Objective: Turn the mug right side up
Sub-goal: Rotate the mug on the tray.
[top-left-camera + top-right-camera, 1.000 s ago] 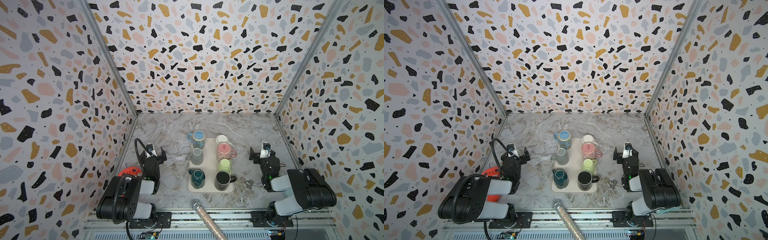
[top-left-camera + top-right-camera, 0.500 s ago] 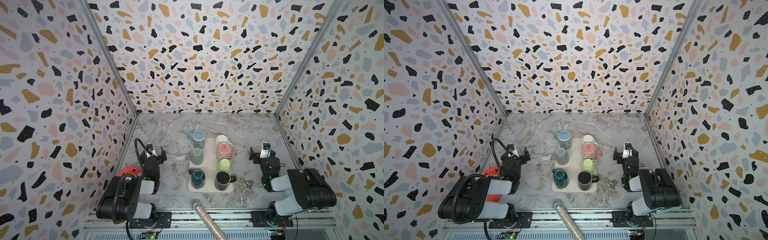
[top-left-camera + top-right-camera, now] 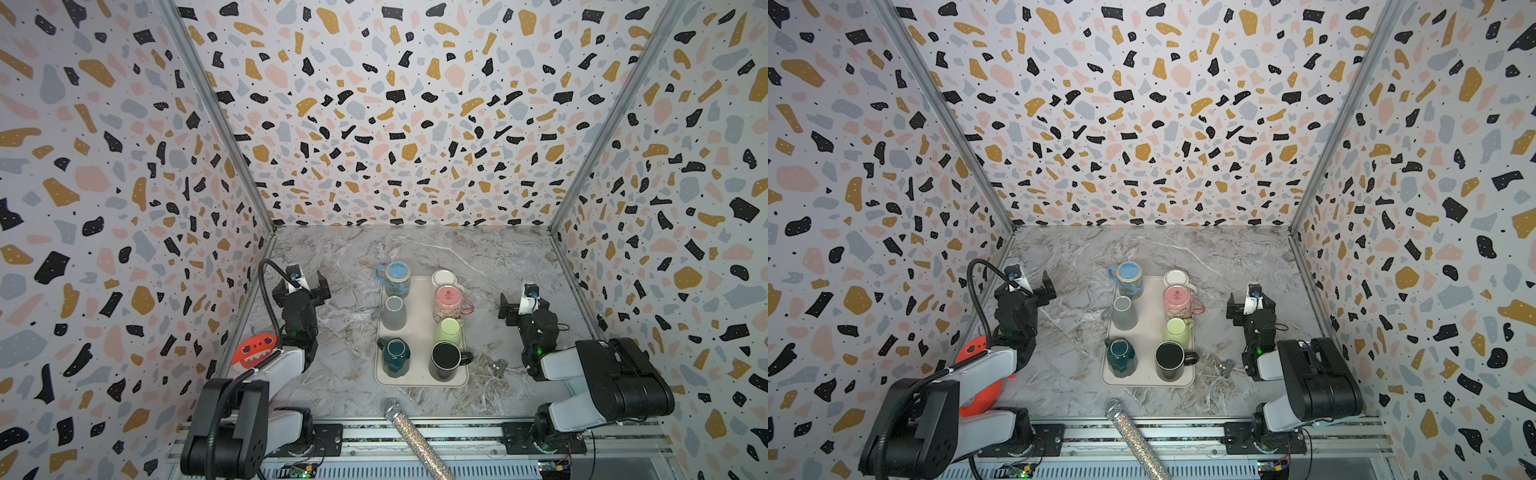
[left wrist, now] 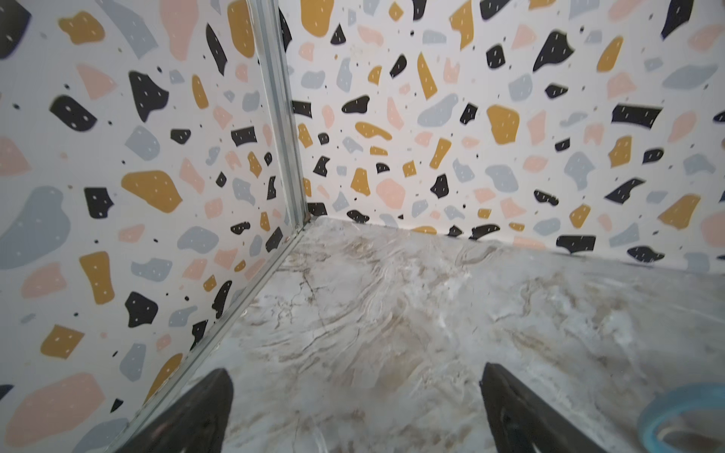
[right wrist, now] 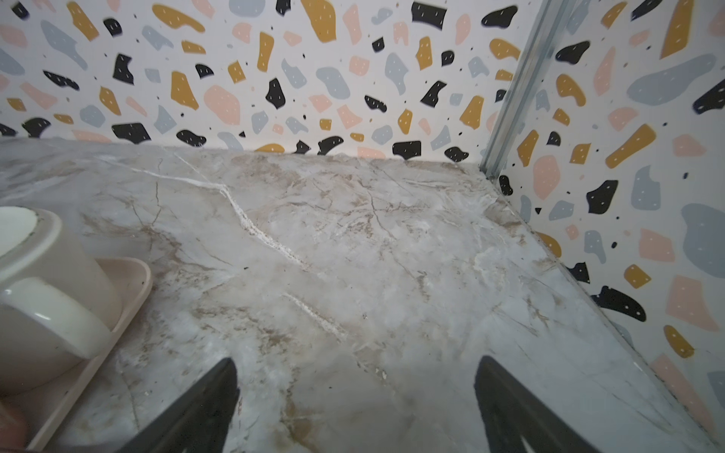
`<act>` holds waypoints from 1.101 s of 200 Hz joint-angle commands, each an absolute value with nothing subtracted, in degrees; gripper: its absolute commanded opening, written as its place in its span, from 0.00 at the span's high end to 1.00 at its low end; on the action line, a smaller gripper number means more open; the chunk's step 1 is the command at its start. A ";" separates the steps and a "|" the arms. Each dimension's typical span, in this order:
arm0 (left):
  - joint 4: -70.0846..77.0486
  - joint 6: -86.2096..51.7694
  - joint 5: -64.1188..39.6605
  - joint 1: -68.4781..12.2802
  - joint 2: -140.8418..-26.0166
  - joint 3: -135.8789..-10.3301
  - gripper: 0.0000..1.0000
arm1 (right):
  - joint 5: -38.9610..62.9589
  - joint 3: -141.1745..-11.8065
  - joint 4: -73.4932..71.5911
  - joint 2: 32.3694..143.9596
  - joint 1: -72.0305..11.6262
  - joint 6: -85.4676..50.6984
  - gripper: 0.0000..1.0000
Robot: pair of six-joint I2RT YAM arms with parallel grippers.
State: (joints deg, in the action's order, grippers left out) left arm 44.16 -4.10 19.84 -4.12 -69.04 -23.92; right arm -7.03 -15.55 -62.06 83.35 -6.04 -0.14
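Several mugs stand on a beige tray (image 3: 419,376) mid-table in both top views. The grey mug (image 3: 393,312), pink mug (image 3: 449,300), teal mug (image 3: 392,356) and white mug (image 3: 444,277) show their bases upward. The black mug (image 3: 446,360) shows a dark mouth upward. A green mug (image 3: 451,330) and a blue mug (image 3: 397,276) stand there too. My left gripper (image 3: 305,282) is open, left of the tray and apart from it. My right gripper (image 3: 517,303) is open to the tray's right. The right wrist view shows the white mug (image 5: 43,282) beside the open gripper (image 5: 355,376).
A red-orange toy (image 3: 253,349) lies behind my left arm by the left wall. A glittery microphone (image 3: 411,432) lies on the front rail. A small metal piece (image 3: 498,368) sits right of the tray. Walls close in on three sides.
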 commanded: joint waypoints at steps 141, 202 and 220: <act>12.50 -19.71 7.73 -3.78 -65.44 -40.43 0.00 | 29.82 -65.63 17.08 97.33 -5.39 -33.43 0.17; 12.54 -21.44 6.15 -3.78 -66.70 -40.77 0.00 | 43.72 -61.94 8.20 99.60 -4.19 -51.09 0.24; 11.97 -21.53 6.17 -3.78 -66.64 -41.13 0.00 | 47.58 -60.14 5.09 100.02 -4.18 -55.50 0.24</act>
